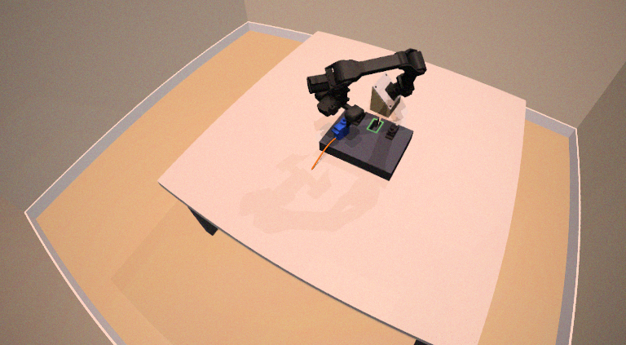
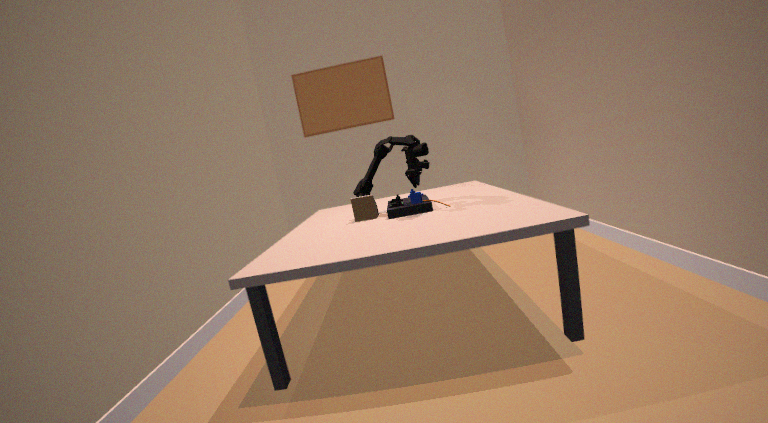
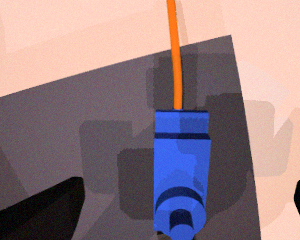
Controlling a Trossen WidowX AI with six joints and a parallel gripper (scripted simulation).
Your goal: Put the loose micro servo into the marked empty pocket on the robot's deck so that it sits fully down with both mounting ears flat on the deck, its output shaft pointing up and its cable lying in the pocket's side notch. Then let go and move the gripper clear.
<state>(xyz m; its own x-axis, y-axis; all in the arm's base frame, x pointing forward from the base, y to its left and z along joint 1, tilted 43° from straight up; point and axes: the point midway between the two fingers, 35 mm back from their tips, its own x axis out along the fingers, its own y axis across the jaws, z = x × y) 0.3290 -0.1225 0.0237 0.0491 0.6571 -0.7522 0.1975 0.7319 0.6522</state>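
The blue micro servo (image 1: 340, 130) (image 2: 415, 197) (image 3: 182, 155) stands on the dark deck (image 1: 369, 157) (image 2: 408, 210) (image 3: 35, 135) near one corner, output shaft pointing up. Its orange cable (image 1: 323, 151) (image 2: 439, 202) (image 3: 177, 75) runs over the deck's edge and out over the table. The green-outlined pocket (image 1: 381, 126) is farther along the deck and holds no blue servo; a small dark part stands at it. My gripper (image 1: 354, 117) (image 2: 416, 186) (image 3: 190, 190) is open above the servo, one finger on each side in the wrist view, with nothing held. The servo's underside is hidden.
A dark fixed part (image 1: 392, 130) stands on the deck beyond the pocket. A wedge-like block (image 1: 383, 104) (image 2: 364, 207), pale on top and brown on its side, stands on the table (image 1: 438, 230) (image 2: 317, 248) behind the deck, close to the arm's base.
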